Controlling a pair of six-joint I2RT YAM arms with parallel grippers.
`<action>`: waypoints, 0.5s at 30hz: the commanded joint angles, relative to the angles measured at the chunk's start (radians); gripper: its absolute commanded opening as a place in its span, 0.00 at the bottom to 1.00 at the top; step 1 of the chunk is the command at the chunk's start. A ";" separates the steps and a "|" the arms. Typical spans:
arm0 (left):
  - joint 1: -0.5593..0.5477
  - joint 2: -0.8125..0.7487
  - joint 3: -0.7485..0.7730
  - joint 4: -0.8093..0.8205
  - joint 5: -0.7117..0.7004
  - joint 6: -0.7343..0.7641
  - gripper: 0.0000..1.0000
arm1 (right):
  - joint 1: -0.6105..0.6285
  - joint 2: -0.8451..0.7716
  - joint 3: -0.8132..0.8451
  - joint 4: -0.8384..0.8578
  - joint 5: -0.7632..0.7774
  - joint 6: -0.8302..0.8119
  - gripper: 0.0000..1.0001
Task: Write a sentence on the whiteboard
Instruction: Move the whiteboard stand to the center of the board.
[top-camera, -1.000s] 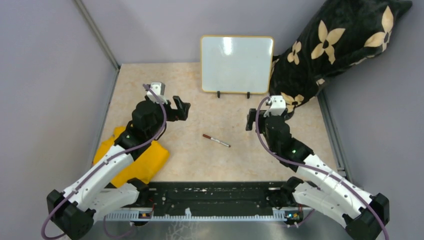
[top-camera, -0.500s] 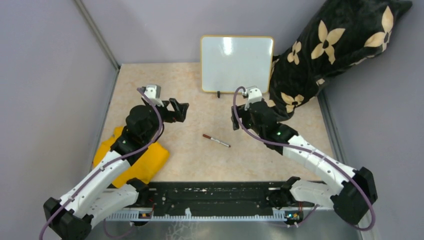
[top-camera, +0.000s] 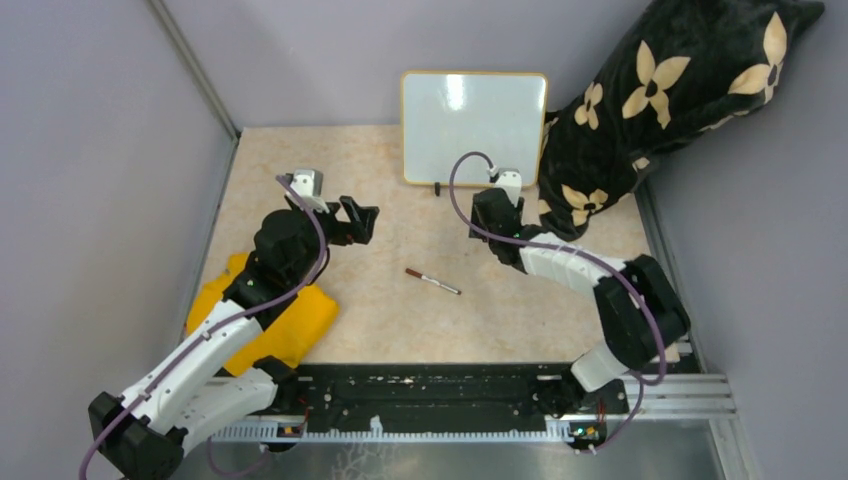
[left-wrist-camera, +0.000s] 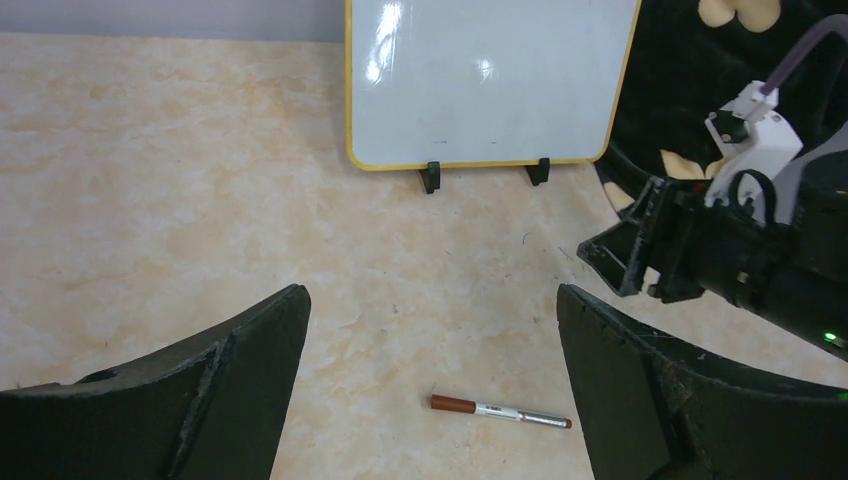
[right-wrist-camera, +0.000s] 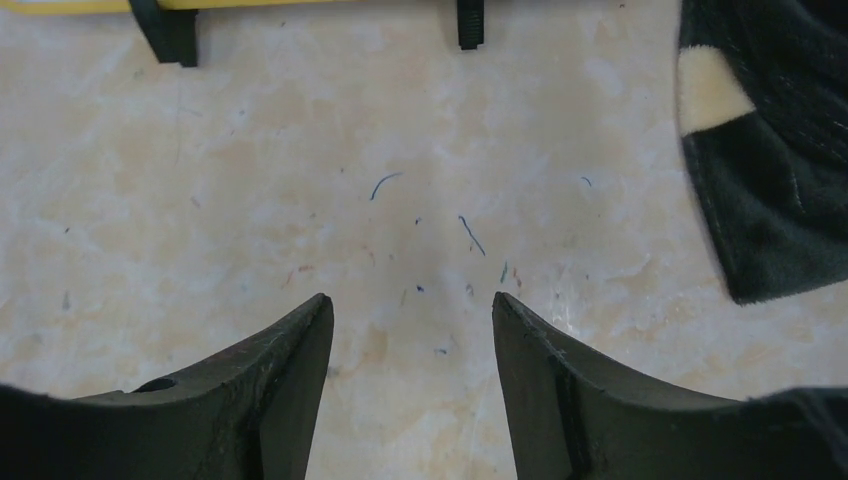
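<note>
Broadly, table (top-camera: 400, 330): a beige, marbled surface with grey walls around it and both robot arms mounted at its near edge.
Cushion (top-camera: 680, 90): black plush with cream flower shapes, propped in the far right corner.
Whiteboard (top-camera: 475, 115): upright on two small black feet at the far edge of the table, right of centre, just beside the cushion; thin yellow frame, glossy white face with patches of glare.
Yellow cloth (top-camera: 295, 320): crumpled on the near left of the table, partly under the left arm.
Left pincer (left-wrist-camera: 430, 295): fingers spread wide, gripping nothing, raised over the left half of the table and facing the whiteboard.
Right pincer (right-wrist-camera: 410, 300): fingers parted, gripping nothing, pointing down at bare table just before the whiteboard's feet, near the cushion.
Marker (top-camera: 432, 281): thin pen with a reddish-brown cap, flat on the table between the two arms, touching neither pincer.
</note>
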 joint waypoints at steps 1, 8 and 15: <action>-0.005 -0.001 0.009 -0.001 -0.015 -0.014 0.99 | -0.032 0.144 0.109 0.160 0.096 0.044 0.59; -0.006 -0.022 0.001 0.001 -0.004 -0.012 0.99 | -0.119 0.329 0.225 0.171 0.045 0.043 0.58; -0.006 -0.018 0.002 0.008 0.021 -0.008 0.99 | -0.184 0.446 0.333 0.153 -0.005 -0.013 0.55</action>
